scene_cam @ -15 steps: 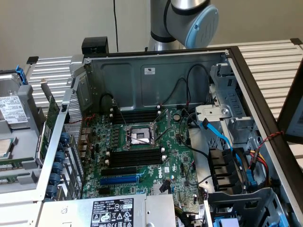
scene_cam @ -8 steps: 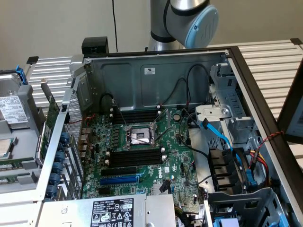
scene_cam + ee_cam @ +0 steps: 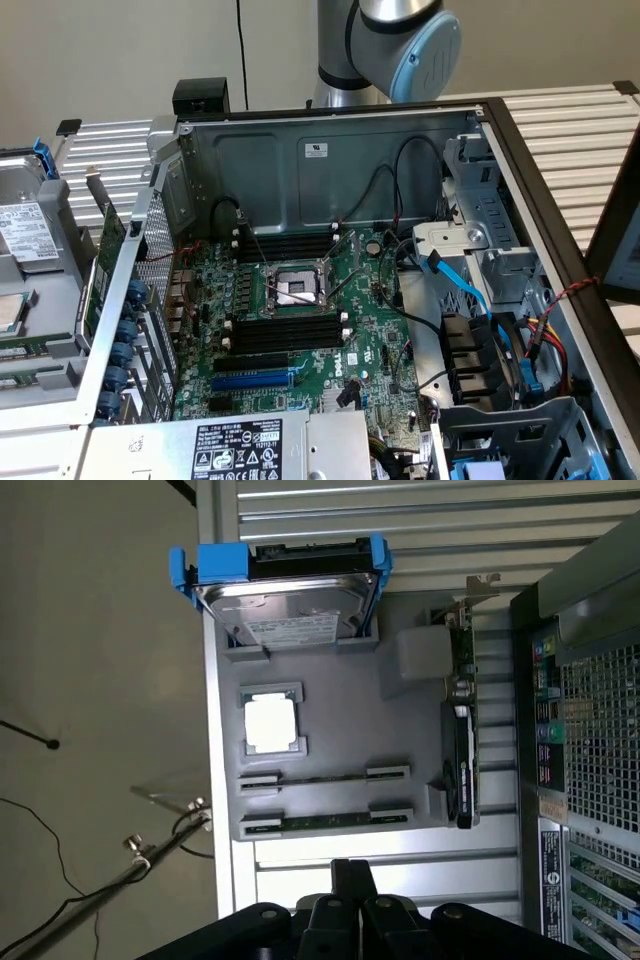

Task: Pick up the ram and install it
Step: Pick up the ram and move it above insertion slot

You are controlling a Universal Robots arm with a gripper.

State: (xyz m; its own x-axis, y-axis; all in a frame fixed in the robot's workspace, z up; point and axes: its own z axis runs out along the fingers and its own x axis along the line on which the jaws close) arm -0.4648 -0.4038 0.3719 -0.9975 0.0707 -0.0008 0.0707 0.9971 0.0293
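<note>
Two ram sticks stand on edge in the grey parts tray [image 3: 330, 700], one [image 3: 325, 820] nearer my fingers and one [image 3: 325, 777] just beyond it. Each is held between small grey end blocks. My gripper [image 3: 350, 872] hangs above the slatted table beside the tray, a short way from the nearer stick. Its black fingers are shut together with nothing between them. In the exterior view the open computer case [image 3: 330, 160] shows the motherboard [image 3: 370, 340] with black memory slots [image 3: 290, 332] on both sides of the CPU socket [image 3: 293, 288].
The tray also carries a hard drive in a blue caddy [image 3: 285, 595], a CPU [image 3: 270, 723] and an upright green card [image 3: 462, 750]. The case's rear panel [image 3: 590, 760] stands right beside the tray. Blue and black cables [image 3: 470, 290] crowd the drive bays. A tripod leg [image 3: 150, 855] stands on the floor.
</note>
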